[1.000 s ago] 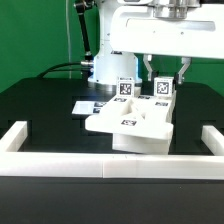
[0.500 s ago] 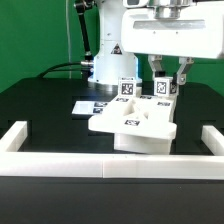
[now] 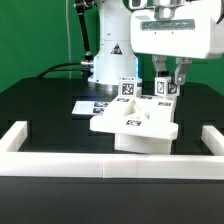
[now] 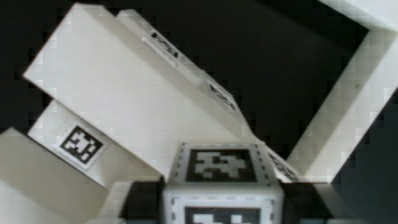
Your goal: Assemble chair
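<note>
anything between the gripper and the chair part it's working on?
Nothing visible. The two-finger gripper is shut directly on a square white tagged leg standing upright on the chunky white plastic chair assembly.

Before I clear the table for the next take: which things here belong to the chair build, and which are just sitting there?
Part of the job:
- chair, partly built
- square leg in the shut gripper
- second upright leg

Just there:
- marker board, flat behind the chair
- low white border wall
- robot base
</note>
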Available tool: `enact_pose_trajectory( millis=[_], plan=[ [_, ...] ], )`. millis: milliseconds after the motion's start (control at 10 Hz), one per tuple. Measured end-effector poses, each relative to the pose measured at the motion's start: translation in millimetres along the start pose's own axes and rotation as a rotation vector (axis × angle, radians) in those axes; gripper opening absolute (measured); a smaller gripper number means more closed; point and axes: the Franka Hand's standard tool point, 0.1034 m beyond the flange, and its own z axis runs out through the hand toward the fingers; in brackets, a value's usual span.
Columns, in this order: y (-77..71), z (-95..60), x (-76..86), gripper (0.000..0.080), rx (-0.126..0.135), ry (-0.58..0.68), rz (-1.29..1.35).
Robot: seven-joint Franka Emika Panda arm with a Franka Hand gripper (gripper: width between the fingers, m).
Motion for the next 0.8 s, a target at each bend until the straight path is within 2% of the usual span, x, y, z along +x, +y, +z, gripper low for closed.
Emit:
enact_pose_trajectory(
  millis=[300, 600, 800],
  plan=[
    [-0.6, 0.0, -1.3, 0.0287, 0.004, -0.006, 0.104],
    [-1.8, 0.2, -2.8, 0.0287, 0.017, -0.027, 0.32],
    [-4.9, 0.1, -4.0, 0.0287, 0.043, -0.034, 0.441]
  ],
)
